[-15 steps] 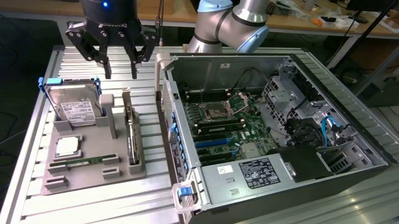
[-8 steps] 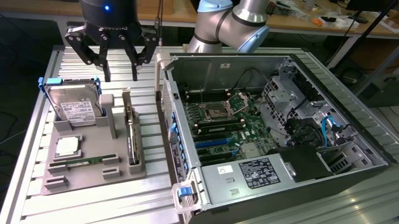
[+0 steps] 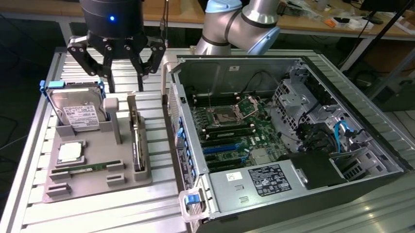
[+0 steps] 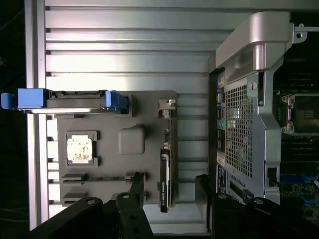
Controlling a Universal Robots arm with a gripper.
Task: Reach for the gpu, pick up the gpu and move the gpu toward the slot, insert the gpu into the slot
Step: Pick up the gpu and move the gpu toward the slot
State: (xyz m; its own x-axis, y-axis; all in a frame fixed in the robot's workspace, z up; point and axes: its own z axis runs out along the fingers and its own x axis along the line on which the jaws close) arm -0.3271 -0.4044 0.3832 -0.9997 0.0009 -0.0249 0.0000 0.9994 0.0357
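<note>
an open computer case (image 3: pixel 227 73) is laid on the slatted table (image 3: pixel 97 213), a grey holder (image 3: pixel 97 182) beside it. the gripper (image 3: pixel 126 90) is held spread open above the holder, with nothing gripped. the gpu (image 3: pixel 136 141) is stood on edge in the holder, under the fingers. the blue slot (image 3: pixel 224 148) is seen inside the case.

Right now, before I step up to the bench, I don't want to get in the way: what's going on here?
The robot arm holds its hand open above the graphics card, which stands on edge in the grey tray beside a hard drive. Nothing is gripped yet. The blue slot on the board inside the open computer case has no card in it.
</note>
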